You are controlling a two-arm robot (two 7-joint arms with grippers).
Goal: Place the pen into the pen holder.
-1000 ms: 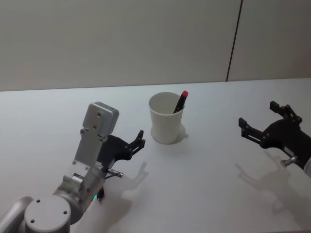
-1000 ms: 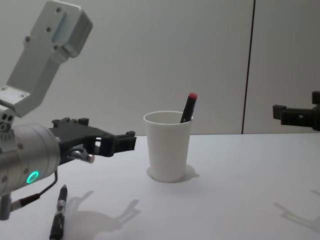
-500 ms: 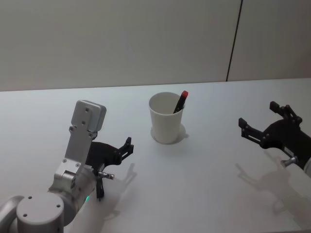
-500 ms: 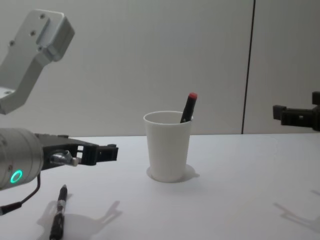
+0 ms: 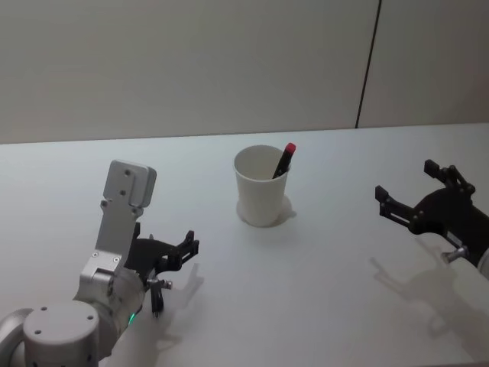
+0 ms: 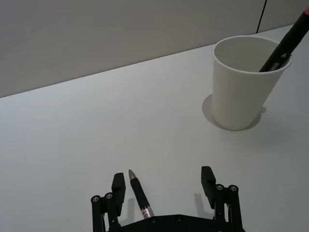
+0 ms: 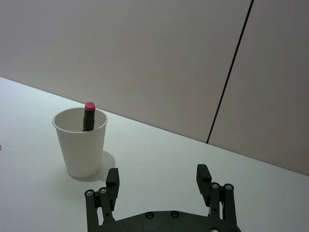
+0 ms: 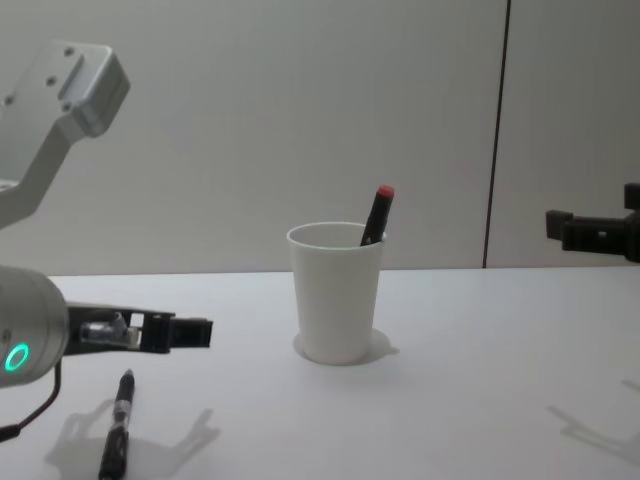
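- Left hand (image 6: pixel 163 186) hovers low over the white counter (image 5: pixel 321 290), its fingers (image 6: pixel 118 182) spread wide and gripping nothing.
- The pen (image 6: pixel 139 193), black with a pale tip, lies flat on the counter beneath this hand. It sits in the gap between the two fingers, close beside one and well clear of the other, with neither touching it.
- In the chest view the pen (image 8: pixel 117 432) lies just under the left hand (image 8: pixel 185 333), with the hand's shadow beside it on the counter.
- The pen holder (image 5: pixel 261 191), a plain white paper cup, stands upright ahead of the left hand's fingertips and off to its right, well apart from it.
- A red-capped pen (image 8: pixel 378 213) leans inside the pen holder against the rim, with its cap poking above the top.
- Right hand (image 5: pixel 412 187) is held above the counter, far to the right of the pen holder, with its fingers spread and empty.
- From the right hand (image 7: pixel 158 181), the pen holder (image 7: pixel 81 145) stands ahead and to its left, well apart.
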